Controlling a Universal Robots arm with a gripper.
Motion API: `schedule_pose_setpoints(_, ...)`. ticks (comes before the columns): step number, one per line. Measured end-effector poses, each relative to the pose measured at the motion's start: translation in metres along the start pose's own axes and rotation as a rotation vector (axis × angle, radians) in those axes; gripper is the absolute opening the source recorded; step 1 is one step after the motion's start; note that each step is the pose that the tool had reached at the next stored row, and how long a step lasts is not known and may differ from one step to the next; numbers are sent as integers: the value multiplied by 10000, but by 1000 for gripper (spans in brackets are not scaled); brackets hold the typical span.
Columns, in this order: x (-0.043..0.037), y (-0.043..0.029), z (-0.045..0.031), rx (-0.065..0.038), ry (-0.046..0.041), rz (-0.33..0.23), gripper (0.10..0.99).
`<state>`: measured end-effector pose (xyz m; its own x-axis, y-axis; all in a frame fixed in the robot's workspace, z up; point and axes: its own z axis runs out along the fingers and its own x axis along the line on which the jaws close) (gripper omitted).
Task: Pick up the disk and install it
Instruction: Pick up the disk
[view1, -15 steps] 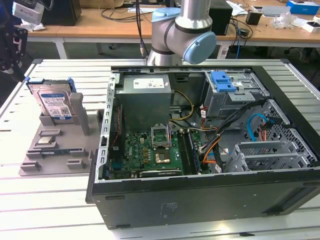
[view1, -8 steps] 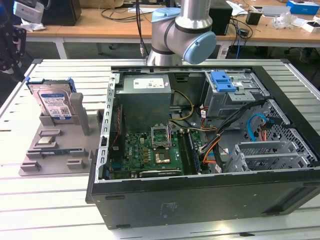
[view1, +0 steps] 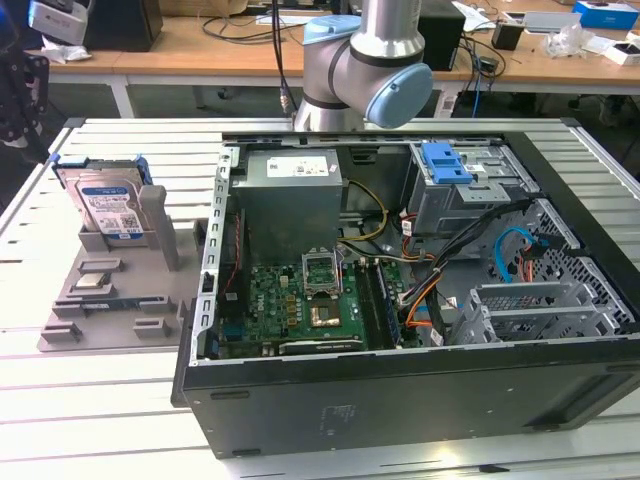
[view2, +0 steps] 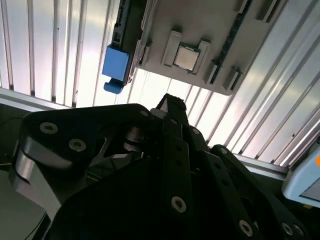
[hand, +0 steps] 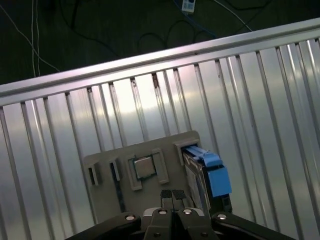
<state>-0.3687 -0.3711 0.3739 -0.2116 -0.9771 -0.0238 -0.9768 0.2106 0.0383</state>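
The disk (view1: 108, 205) stands on edge in the grey holder (view1: 150, 300) on the table (view1: 60, 385) at the exterior view's left, just aside of the empty, pressed-together fingers (hand: 169, 196) hanging above.

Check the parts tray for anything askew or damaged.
Nothing stands out. The disk stands on edge in its slot on the grey tray, the chip lies flat in its holder, and nothing looks broken.
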Motion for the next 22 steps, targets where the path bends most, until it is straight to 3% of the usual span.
schedule_pose_setpoints(13, 0, 0, 0, -25, 39, -1030, 106)
schedule_pose_setpoints(22, 0, 0, 0, -50, 81, -2109, 106)
